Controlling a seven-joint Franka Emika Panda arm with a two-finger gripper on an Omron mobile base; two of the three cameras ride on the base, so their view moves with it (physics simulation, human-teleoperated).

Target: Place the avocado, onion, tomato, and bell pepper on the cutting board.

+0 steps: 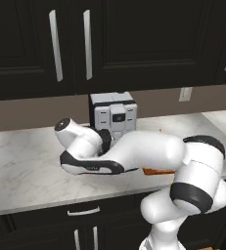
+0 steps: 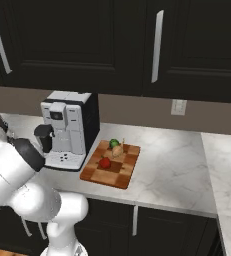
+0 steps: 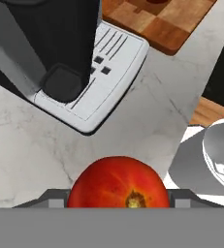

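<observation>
Left base view: arm folded low over the counter in front of the coffee machine; only a sliver of cutting board shows behind the forearm.

Right base view: cutting board just right of the machine, carrying avocado, onion and bell pepper. Free blocks remain at the near end.

Hand view: gripper clamped on the tomato, above the counter near its front edge. Risks: clipping the machine's drip tray in transit; tomato rolling off or nudging the others.
</observation>
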